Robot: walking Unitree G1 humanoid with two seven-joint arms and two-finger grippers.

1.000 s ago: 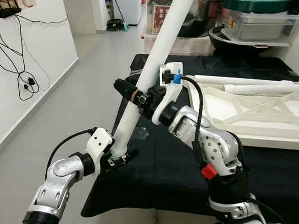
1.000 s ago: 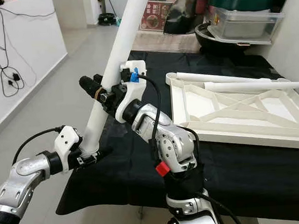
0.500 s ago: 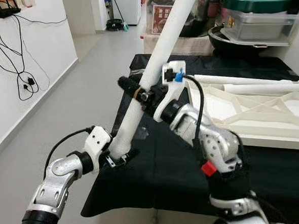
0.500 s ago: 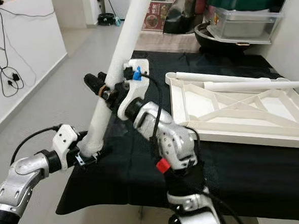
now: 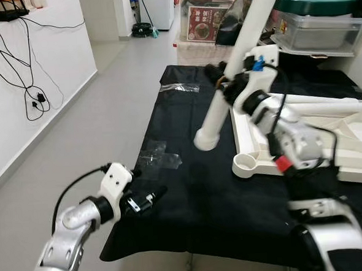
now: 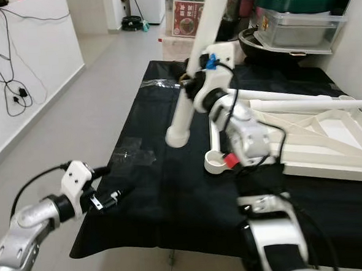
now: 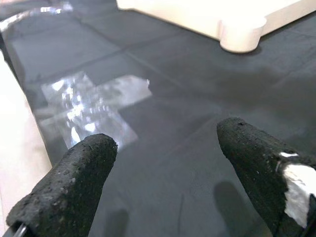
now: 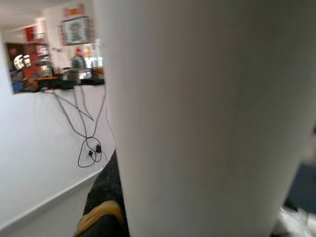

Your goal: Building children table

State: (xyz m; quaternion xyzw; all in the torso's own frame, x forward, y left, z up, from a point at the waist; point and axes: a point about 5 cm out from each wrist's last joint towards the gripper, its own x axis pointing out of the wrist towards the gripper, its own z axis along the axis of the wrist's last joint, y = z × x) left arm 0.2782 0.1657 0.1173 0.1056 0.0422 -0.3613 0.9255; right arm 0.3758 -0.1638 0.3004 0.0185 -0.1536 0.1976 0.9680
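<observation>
White table leg [image 5: 238,58] is sitting clamped in right gripper [image 5: 227,86]; left gripper [image 5: 145,201] is hovering wide open, empty, over black cloth [image 5: 190,190].

Left tool [image 5: 149,197] low, fingers apart (nothing held); right tool [image 5: 224,84] raised, clamped.

A white wall [image 5: 47,64] is seen at the left (black cables [image 5: 27,89] are hung on it), and grey floor [image 5: 99,110] is lit toward the far doorway.
</observation>
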